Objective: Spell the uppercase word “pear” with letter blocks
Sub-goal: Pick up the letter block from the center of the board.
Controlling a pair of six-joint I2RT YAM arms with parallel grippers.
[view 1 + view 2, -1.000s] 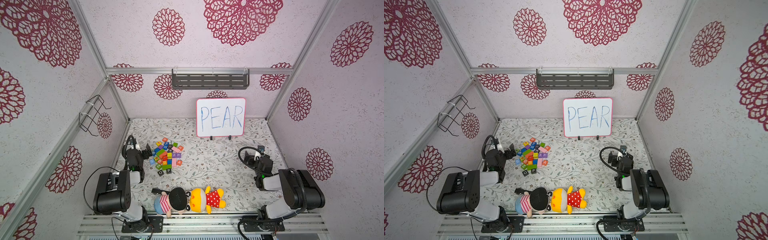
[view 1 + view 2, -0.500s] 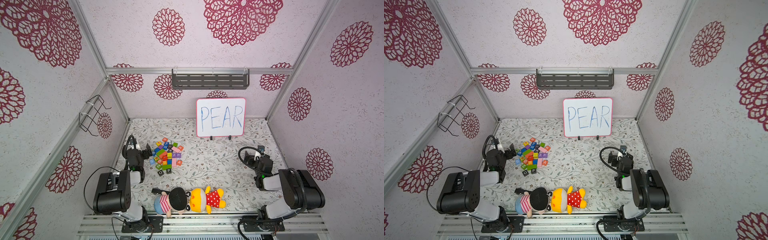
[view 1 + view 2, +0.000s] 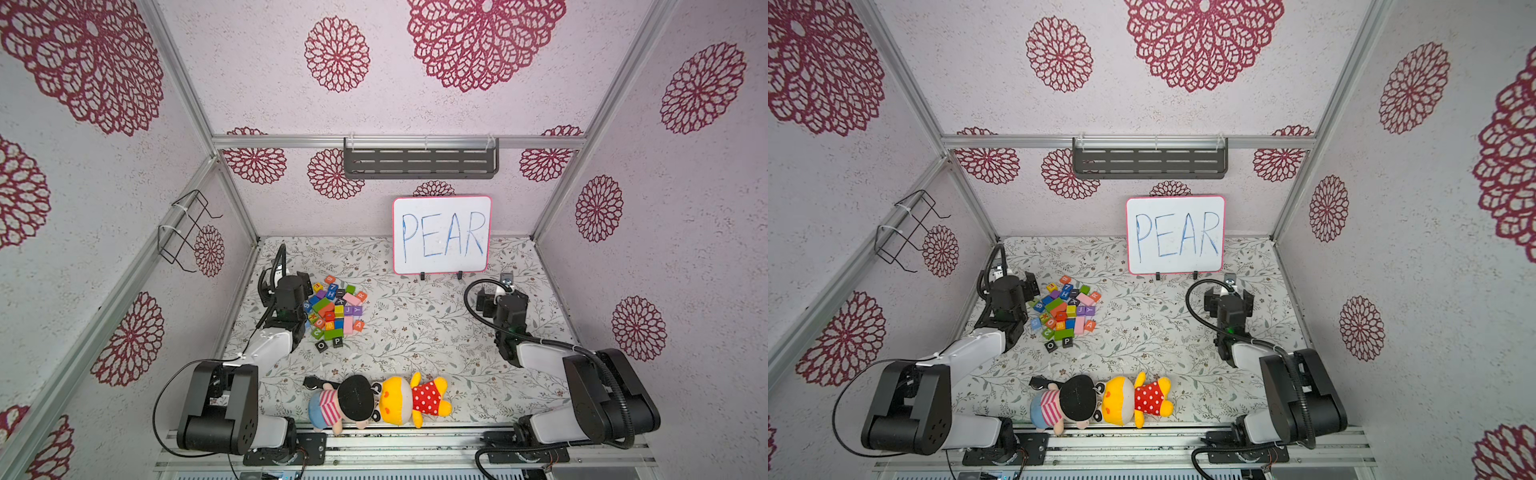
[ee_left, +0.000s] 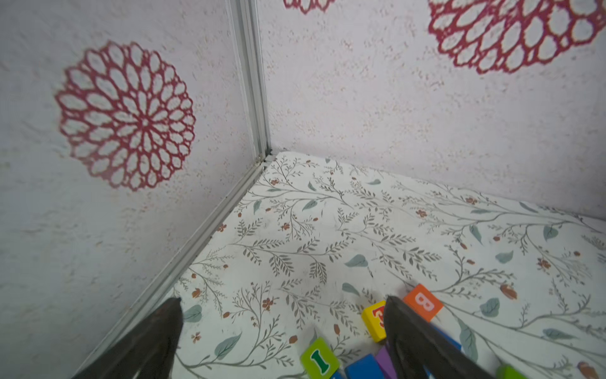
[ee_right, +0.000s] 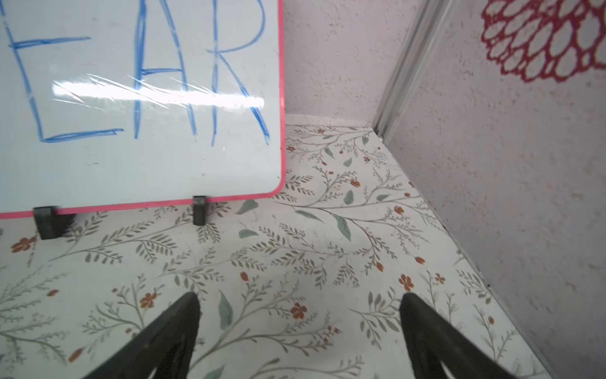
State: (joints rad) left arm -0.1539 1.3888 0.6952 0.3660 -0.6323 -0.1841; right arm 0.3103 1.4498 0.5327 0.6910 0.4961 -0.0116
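The letter blocks lie in a heap of coloured cubes [image 3: 336, 309] at the left of the mat. The black P [image 3: 337, 341] sits at its near edge. The orange-red A [image 3: 358, 326] and R [image 3: 361, 296] lie on its right side, and the yellow E [image 3: 318, 286] at its far left. In the left wrist view the yellow E [image 4: 373, 320] is half hidden behind one finger. My left gripper [image 4: 283, 300] is open at the heap's left edge, over bare mat. My right gripper [image 5: 300, 295] is open at the right, holding nothing.
A whiteboard [image 3: 441, 235] reading PEAR stands at the back. Two plush dolls [image 3: 376, 401] lie along the front edge. A black O cube [image 3: 321, 345] sits beside the P. An orange B [image 4: 423, 302] and a green I [image 4: 319, 359] lie by my left fingers. Walls close in on both sides.
My left arm has edged a little toward the back, alongside the block heap. Both grippers stay open, and the right arm has risen a little.
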